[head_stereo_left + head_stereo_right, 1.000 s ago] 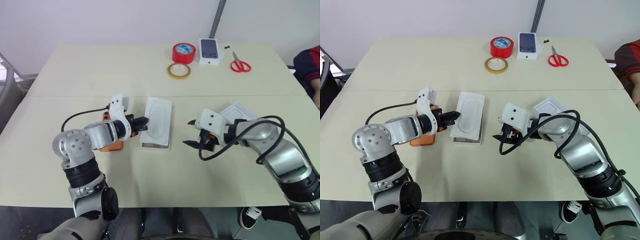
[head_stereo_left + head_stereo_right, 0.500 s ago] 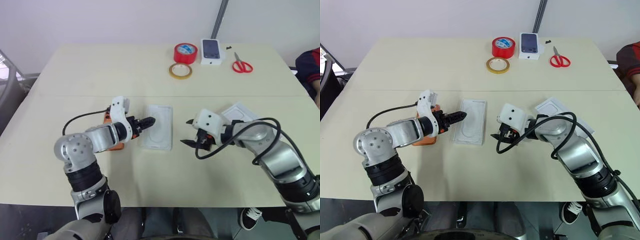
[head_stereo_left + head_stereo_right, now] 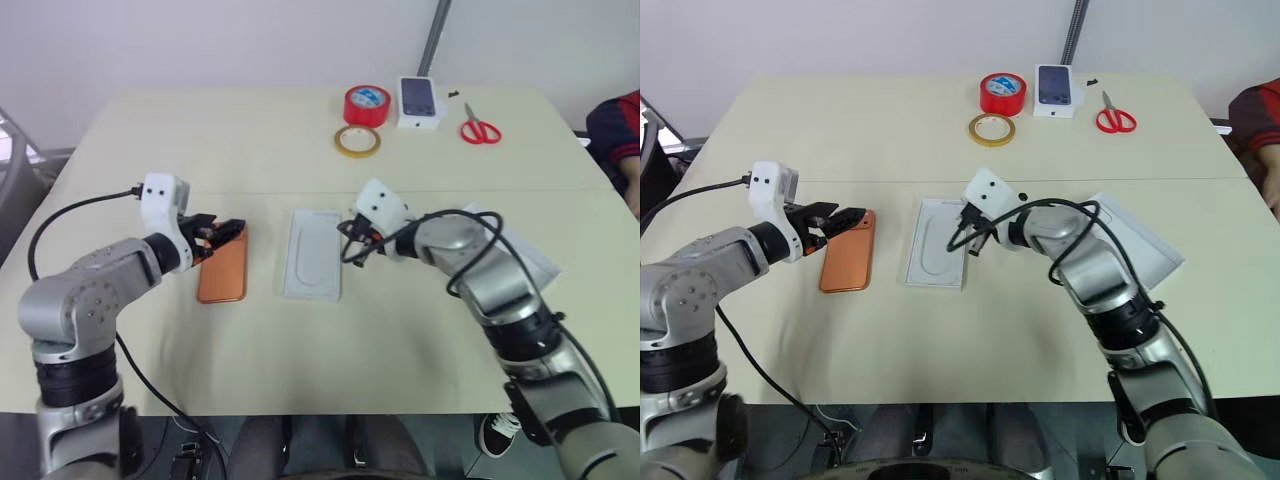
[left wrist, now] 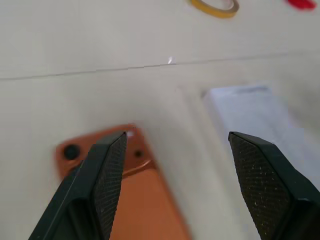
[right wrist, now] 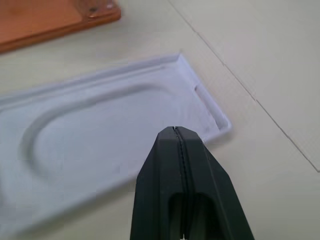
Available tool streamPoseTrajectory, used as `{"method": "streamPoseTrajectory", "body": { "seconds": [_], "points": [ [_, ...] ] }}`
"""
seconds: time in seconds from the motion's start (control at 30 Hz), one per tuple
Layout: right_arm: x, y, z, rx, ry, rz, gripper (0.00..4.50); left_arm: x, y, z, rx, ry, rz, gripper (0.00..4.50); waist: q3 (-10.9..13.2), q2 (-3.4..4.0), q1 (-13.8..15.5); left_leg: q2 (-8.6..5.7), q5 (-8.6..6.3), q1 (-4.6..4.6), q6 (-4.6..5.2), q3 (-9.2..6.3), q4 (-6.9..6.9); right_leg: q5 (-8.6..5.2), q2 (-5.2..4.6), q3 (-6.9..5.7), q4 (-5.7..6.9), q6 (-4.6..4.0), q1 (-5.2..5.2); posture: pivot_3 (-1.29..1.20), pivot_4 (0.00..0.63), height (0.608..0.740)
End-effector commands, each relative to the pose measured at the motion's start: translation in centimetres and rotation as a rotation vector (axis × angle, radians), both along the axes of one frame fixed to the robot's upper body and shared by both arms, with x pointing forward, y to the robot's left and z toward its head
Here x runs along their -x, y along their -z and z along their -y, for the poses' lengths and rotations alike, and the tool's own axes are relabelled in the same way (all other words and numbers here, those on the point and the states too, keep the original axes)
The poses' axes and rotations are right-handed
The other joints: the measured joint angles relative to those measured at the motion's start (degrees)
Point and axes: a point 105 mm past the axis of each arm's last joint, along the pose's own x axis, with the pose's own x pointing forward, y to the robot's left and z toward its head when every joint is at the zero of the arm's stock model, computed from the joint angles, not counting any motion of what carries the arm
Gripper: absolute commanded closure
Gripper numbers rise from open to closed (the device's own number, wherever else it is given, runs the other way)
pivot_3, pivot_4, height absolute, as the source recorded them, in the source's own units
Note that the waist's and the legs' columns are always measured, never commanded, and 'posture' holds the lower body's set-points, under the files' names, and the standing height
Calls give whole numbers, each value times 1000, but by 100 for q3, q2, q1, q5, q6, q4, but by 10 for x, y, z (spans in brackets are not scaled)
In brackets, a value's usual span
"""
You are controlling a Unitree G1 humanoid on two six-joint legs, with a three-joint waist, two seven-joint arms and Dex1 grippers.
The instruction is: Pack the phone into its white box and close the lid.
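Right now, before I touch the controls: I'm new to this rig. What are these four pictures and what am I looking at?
The two wide pictures come from the head of a two-armed robot and look down on a table. The two close ones come from its wrists, looking along each gripper's black fingers. The left gripper is open over the orange phone, holding nothing. The right gripper is shut and empty, at the edge of a flat white insert. Behind the right arm lies a white box part. At the far edge: red tape, a yellow tape ring, a small printed phone box and red scissors.
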Motion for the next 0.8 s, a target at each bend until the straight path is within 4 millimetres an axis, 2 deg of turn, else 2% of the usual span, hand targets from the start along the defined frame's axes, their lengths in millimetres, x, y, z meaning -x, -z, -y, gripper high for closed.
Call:
{"method": "streamPoseTrajectory", "body": {
  "seconds": [0.03,0.1,0.2,0.3,0.47,0.6,0.7,0.8],
  "points": [
    [-8,-3,-14,9,17,32,4474,6,-5,0,-66,88,98,1110,0,0,41,-2,0,-1,1,0,0,0,-3,0,-1,0,0,0,150,740],
    [-10,4,-25,23,8,27,4474,11,2,-5,-89,110,93,1110,0,0,26,-4,-2,-3,3,0,1,0,-8,-1,-3,0,-1,0,150,740],
    [-16,12,-31,47,19,22,4474,17,6,-7,-99,141,101,1110,0,0,7,-3,-3,-3,6,0,-3,0,-8,-1,0,-1,-6,0,150,740],
    [-22,28,-28,122,47,4,4474,23,8,-8,-85,160,109,1110,0,0,-15,-2,-12,-3,22,1,-7,0,-8,-1,1,-1,-8,0,150,740],
    [-12,42,-26,174,-8,-39,4474,27,11,-11,-91,145,105,1110,0,1,-20,0,-24,-3,44,2,-8,0,-8,0,3,0,-10,0,150,740],
    [-4,22,-35,124,-79,24,4474,23,16,-30,-69,27,61,1110,0,1,-20,0,-26,-3,46,2,-9,0,-8,0,3,-1,-10,0,150,740],
    [13,3,-54,47,-183,49,4474,17,18,-58,13,-149,-6,1110,0,1,-25,0,-26,-4,47,1,-10,0,-7,0,6,0,-12,0,150,740],
    [27,-3,-71,18,-250,54,4500,18,27,-73,51,-247,-88,218,-1,0,-48,3,-26,-3,47,1,-12,0,-4,0,9,0,-16,0,150,740]
  ]
}}
